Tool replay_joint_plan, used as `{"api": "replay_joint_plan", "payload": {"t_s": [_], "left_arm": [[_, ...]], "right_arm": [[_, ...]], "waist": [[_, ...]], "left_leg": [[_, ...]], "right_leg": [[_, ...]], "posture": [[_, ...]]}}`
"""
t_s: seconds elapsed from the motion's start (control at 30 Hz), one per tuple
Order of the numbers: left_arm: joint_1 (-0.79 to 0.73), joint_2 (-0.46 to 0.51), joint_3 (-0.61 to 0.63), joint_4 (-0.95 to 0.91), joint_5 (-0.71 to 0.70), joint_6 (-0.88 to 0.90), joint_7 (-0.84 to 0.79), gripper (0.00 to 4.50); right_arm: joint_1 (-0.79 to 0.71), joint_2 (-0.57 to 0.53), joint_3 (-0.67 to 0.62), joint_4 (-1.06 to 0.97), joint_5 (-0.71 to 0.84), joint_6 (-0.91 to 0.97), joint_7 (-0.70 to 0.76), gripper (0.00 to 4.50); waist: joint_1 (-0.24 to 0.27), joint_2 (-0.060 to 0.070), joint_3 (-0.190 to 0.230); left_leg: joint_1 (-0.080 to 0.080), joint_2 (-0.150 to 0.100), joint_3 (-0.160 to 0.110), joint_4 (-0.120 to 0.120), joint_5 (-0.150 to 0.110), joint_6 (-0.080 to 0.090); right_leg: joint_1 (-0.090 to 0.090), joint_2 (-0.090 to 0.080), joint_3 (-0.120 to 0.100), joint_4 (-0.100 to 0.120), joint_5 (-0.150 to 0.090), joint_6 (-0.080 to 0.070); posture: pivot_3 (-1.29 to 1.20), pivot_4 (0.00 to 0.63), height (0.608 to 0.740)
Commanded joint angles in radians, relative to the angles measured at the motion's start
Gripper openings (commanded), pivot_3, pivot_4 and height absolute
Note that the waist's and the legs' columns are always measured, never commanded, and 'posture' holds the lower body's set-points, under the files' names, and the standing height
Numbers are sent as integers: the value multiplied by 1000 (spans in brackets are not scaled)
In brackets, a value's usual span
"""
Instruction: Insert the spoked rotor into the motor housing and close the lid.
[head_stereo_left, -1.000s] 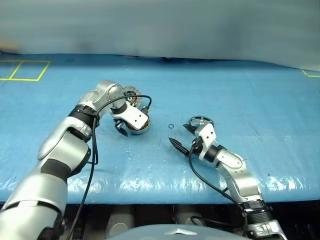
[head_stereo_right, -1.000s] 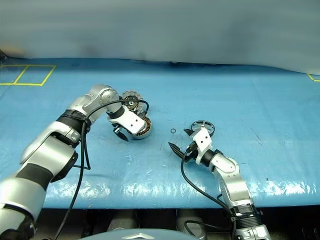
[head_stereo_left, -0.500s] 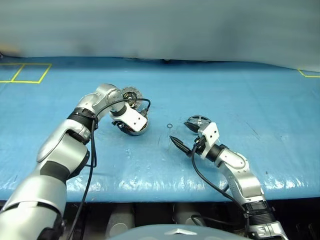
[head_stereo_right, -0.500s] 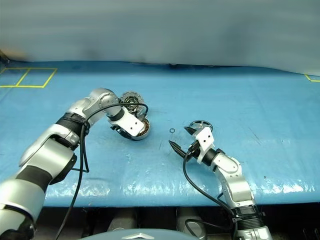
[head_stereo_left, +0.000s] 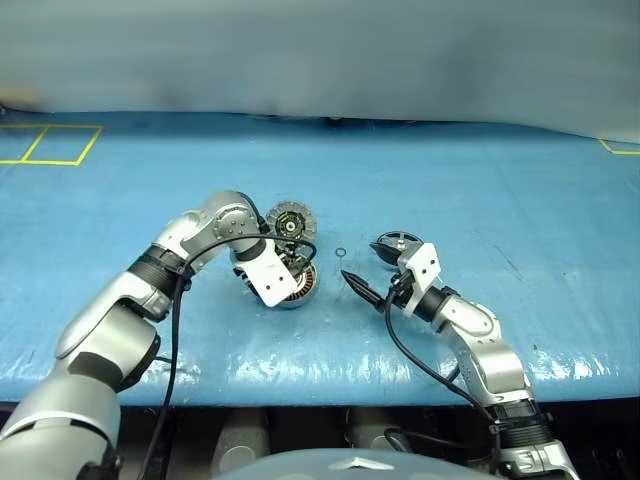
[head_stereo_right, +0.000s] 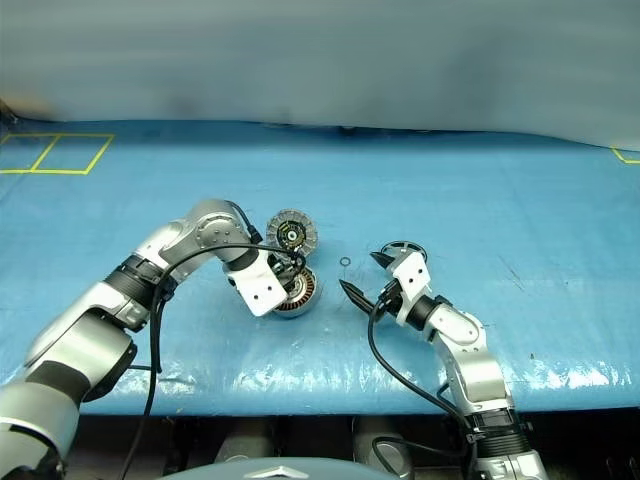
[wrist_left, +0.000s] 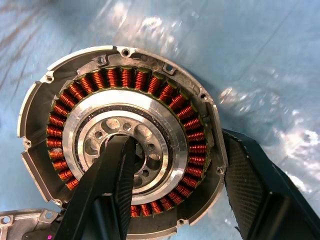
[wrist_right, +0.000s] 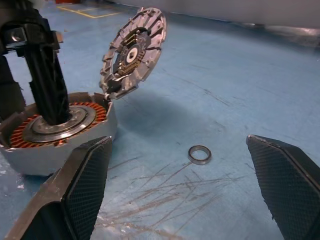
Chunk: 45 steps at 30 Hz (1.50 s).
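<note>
Left eye view gives me a blue, glossy, scuffed table sheet (head_stereo_left: 450, 170) with yellow tape squares (head_stereo_left: 45, 143) at far left. My left gripper (wrist_left: 170, 195) grasps the motor housing (head_stereo_left: 296, 285), one finger in the hub, one outside the wall; its round mouth faces up, copper windings ringed inside. The lid (head_stereo_left: 287, 220) stands open, tilted. A small metal ring (head_stereo_left: 341, 252) lies beside it. My right gripper (head_stereo_left: 366, 268) is spread wide, empty; the spoked rotor (head_stereo_left: 398, 242) lies flat behind it.

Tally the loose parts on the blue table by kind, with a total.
Motor housing with hinged lid: 1
Spoked rotor: 1
Small metal ring: 1
Total: 3
</note>
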Motion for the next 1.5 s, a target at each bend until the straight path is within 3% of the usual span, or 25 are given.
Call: {"api": "replay_joint_plan", "payload": {"t_s": [0.03,0.33,0.53,0.83,1.07,1.23,1.5], "left_arm": [[15,16,8,-109,-23,99,-32,2174],[13,-5,-5,-116,31,156,30,2174],[9,-19,14,-72,39,58,140,4106],[43,51,31,-153,-47,64,108,4106],[81,110,121,-215,-147,87,159,4106],[210,86,281,-341,-390,355,221,4106],[503,45,490,-503,-599,614,423,4106]], "right_arm": [[-13,-2,-2,-23,3,-8,5,4500],[-22,2,10,-18,0,-9,6,4500],[-24,4,14,-12,1,-11,4,4500],[-32,8,18,6,3,-12,7,4500],[-82,27,28,72,-28,11,-25,4500],[-117,37,40,121,-82,27,-75,4500],[-131,46,44,149,-104,50,-99,4500]], "waist": [[0,0,0],[0,0,0],[2,0,0],[-1,0,0],[0,0,0],[-1,0,0],[-2,1,0]], "left_leg": [[0,0,0,0,0,0],[0,0,0,1,0,0],[0,0,0,1,0,0],[0,0,0,0,0,0],[0,0,0,0,0,0],[0,0,0,0,0,0],[0,2,0,-1,0,0]], "right_leg": [[0,0,0,0,0,0],[0,0,0,0,0,0],[0,0,0,0,0,0],[-1,0,0,0,0,0],[-1,0,0,0,0,0],[-1,0,0,0,0,0],[-2,1,-1,1,-1,-1]], "posture": [[0,150,740],[0,150,740],[0,150,740],[0,150,740],[0,150,740],[0,150,740],[0,150,740]]}}
